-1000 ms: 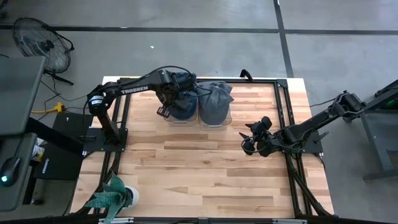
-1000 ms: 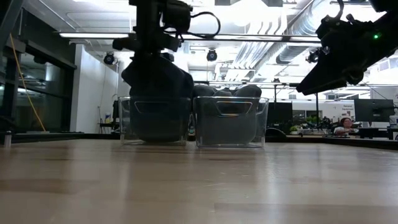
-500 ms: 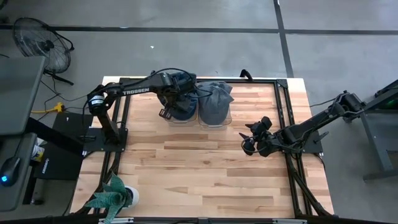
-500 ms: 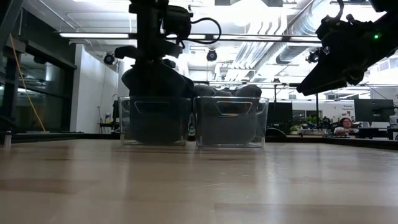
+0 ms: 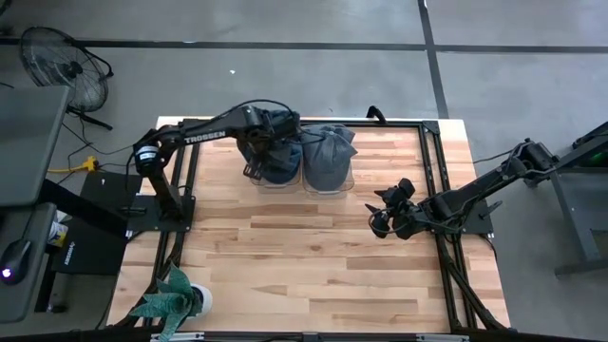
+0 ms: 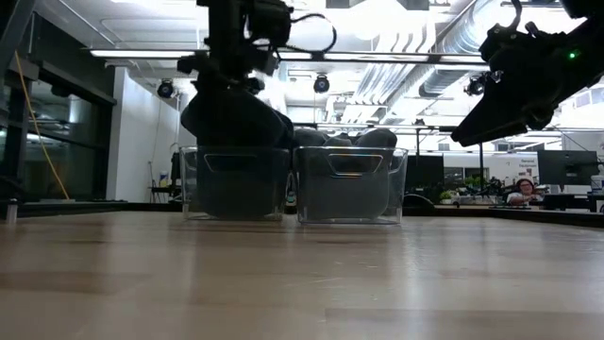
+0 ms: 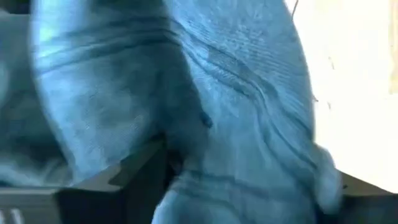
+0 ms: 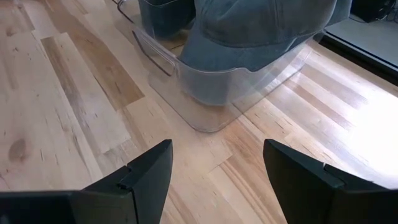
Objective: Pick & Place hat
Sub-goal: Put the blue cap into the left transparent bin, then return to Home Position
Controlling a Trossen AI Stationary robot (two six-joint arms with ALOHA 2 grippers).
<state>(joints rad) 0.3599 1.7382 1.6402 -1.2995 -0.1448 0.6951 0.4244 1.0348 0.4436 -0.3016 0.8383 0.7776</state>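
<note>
Two clear bins stand side by side at the table's far middle. The left bin [image 5: 274, 179] [image 6: 236, 184] holds a dark blue hat [image 5: 283, 163] [image 6: 236, 118] heaped above its rim. The right bin [image 5: 328, 185] [image 6: 349, 184] holds a lighter blue hat [image 5: 328, 150] [image 8: 261, 25]. My left gripper [image 5: 261, 157] [image 7: 249, 168] points down into the left bin, open, with the hat's cloth filling the gap between its fingers. My right gripper [image 5: 377, 215] [image 8: 214, 162] hovers open at the table's right, facing the bins, with nothing between its fingers. My left gripper comes at the dark blue hat from above, its open fingers on either side of a bulge of the crown [image 7: 205, 118]. The cloth lies against the inner side of one finger [image 7: 137, 171]. The hat rests in the left bin.
A potted plant [image 5: 176, 299] stands at the near left corner. Black frame rails [image 5: 432, 161] run along the table's left, right and far sides. Bare wood [image 5: 304, 256] stretches from the bins to the near edge.
My left gripper has stayed at the same height over the left bin. The dark blue hat's top has sagged and spread out toward the left, and sits lower and broader in the bin than a second ago.
</note>
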